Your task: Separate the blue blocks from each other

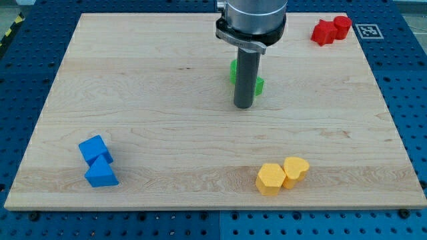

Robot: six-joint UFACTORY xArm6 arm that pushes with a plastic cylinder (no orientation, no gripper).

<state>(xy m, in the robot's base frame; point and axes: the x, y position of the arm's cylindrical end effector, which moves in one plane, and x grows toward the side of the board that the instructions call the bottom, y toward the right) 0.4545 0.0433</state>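
Observation:
Two blue blocks lie touching near the board's lower left: a blue cube [94, 149] and, just below it, a blue triangular block [101, 174]. My tip [243, 106] rests on the board near the top middle, far to the right of and above the blue blocks. Green blocks [258, 85] sit right behind the rod, partly hidden by it.
Two red blocks [331, 30] touch each other at the board's top right corner. Two yellow blocks [282, 175] touch near the bottom edge, right of centre. The wooden board [167, 120] lies on a blue perforated table.

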